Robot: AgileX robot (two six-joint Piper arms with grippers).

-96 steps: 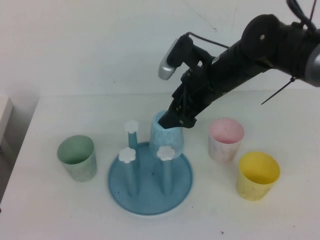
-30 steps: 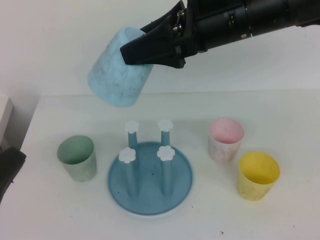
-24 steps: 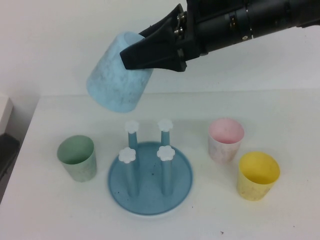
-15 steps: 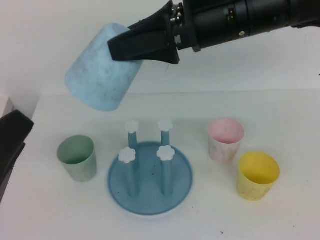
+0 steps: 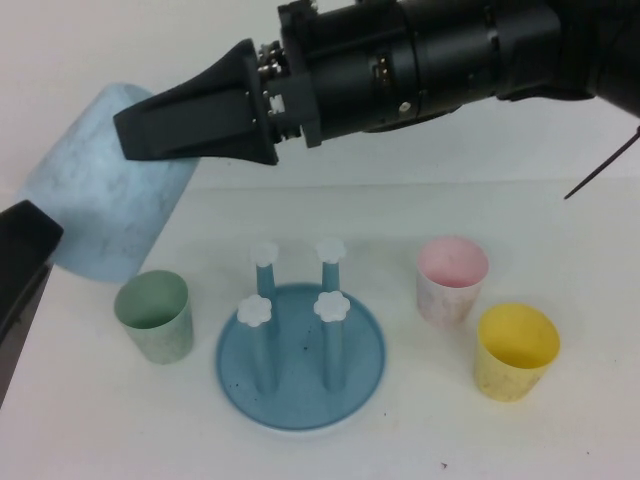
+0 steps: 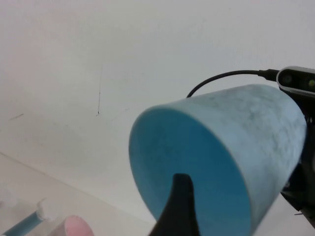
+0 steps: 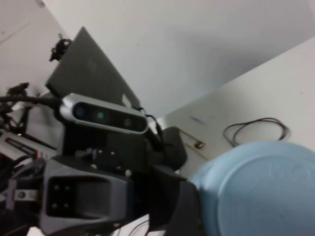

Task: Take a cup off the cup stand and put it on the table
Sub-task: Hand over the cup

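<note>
My right gripper (image 5: 140, 135) is shut on the base end of the light blue speckled cup (image 5: 105, 190) and holds it tilted, high in the air over the table's (image 5: 560, 220) left edge, mouth down and to the left. The cup's base shows in the lower right corner of the right wrist view (image 7: 261, 191). My left gripper (image 5: 20, 265) is open at the far left, right by the cup's mouth. In the left wrist view the cup's mouth (image 6: 197, 162) faces me with one finger (image 6: 179, 206) in front of it. The cup stand (image 5: 300, 400) sits mid-table with all its pegs bare.
A pale green cup (image 5: 155, 315) stands left of the stand, just under the held cup. A pink cup (image 5: 452, 278) and a yellow cup (image 5: 515, 350) stand to the stand's right. The right arm spans the top of the high view.
The right arm has lifted the blue cup off the stand and carried it up and left. The left gripper has come in at the left edge, up to the cup's mouth.
</note>
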